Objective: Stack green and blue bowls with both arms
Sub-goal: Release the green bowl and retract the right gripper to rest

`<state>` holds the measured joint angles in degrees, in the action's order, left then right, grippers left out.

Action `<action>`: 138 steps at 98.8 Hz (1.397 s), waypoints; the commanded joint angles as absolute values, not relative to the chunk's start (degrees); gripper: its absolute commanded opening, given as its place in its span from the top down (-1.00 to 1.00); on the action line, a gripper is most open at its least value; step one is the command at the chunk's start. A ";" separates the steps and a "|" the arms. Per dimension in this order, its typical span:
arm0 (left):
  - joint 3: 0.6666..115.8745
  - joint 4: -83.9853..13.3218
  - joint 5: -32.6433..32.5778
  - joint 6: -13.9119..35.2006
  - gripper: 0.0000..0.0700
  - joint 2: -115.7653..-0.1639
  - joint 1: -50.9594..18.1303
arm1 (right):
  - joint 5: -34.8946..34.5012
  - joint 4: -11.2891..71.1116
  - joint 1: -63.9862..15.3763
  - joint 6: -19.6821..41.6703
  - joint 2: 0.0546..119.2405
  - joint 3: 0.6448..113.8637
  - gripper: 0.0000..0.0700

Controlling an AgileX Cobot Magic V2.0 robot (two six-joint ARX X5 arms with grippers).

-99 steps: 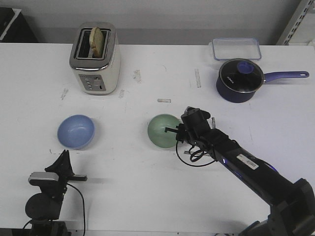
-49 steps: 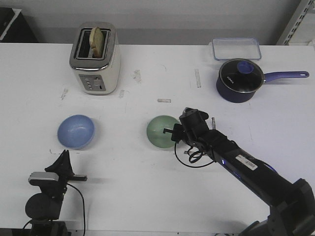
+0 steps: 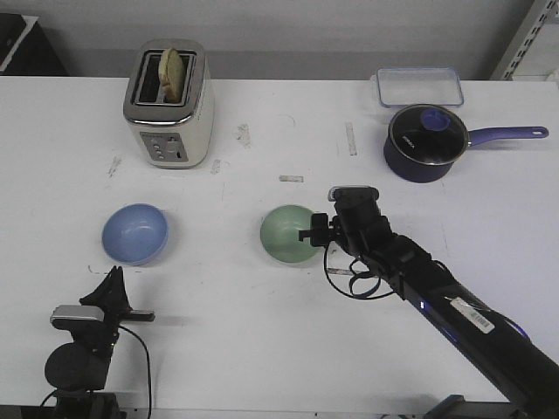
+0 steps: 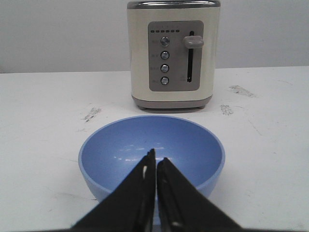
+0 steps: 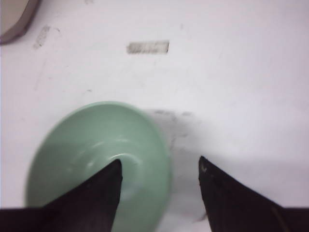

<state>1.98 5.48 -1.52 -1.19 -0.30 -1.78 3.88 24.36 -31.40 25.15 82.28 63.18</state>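
Nothing stacked yet. Nearest the robot, left gripper [image 4: 155,166] parked low at the front-left table edge, fingers pressed together and holding nothing, aimed at the blue bowl [image 3: 134,233] just ahead of it but not touching. Blue bowl upright and empty on the white table [image 3: 236,314], front left.

Further in, right gripper [image 5: 159,174] spread wide across the near rim of the green bowl [image 3: 290,233]: one finger over the inside, the other outside, rim between them. Not closed on it; contact with the wall impossible to tell. Green bowl resting near the table's middle, well apart from the blue one, apparently flat in the front view.

Judged an early stage: grasp on green about to be made, then lift, carry and nesting all left; left arm's part not begun.

Beyond, cream toaster [image 3: 169,105] with bread in a slot, a dark blue lidded saucepan [image 3: 425,142], a clear lidded container [image 3: 419,86] at the back.

Right wrist view blurred, finger bases cut off at its edge; left arm mostly out of frame.
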 commanded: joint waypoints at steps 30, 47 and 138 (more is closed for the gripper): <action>0.71 6.04 -1.48 -1.96 0.99 -0.19 -1.89 | 6.28 20.91 -26.04 -0.34 76.31 62.02 0.92; 0.71 6.04 -1.48 -1.93 0.99 -0.19 -1.89 | 6.00 14.44 -21.30 -0.30 70.52 56.34 0.96; 0.71 6.04 -1.48 -1.96 0.99 -0.19 -1.89 | 6.04 2.20 -4.43 -0.05 20.29 17.78 0.96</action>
<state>1.98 5.48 -1.54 -1.19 -0.30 -1.80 6.02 1.72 -4.38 0.21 22.52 17.50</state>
